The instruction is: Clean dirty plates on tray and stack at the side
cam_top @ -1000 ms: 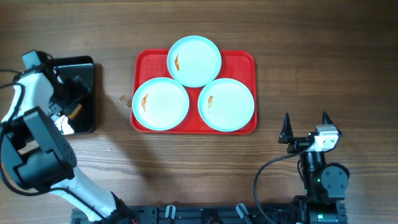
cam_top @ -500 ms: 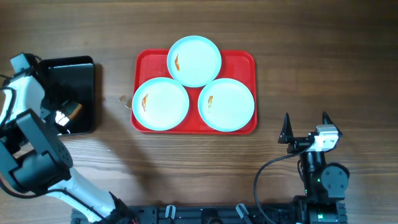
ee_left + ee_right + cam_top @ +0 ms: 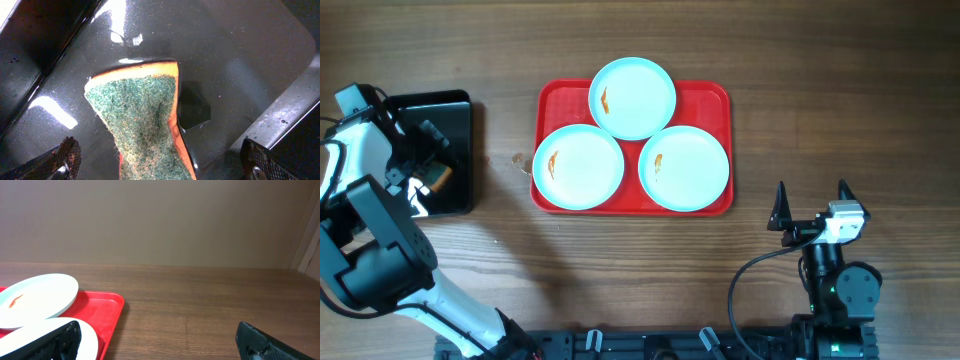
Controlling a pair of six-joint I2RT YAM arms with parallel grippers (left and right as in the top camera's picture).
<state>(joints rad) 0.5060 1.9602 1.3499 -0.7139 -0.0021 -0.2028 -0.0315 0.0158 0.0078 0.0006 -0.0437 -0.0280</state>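
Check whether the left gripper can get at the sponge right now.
Probably yes: the left gripper hangs open right over the sponge in the black tray, with nothing between them.

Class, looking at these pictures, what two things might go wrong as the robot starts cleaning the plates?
The open left gripper hangs over a sponge on the glossy black tray; it may pinch only an edge and drop it. The three plates crowd together, the far one overhanging the red tray's rim; scrubbing might shove one off.
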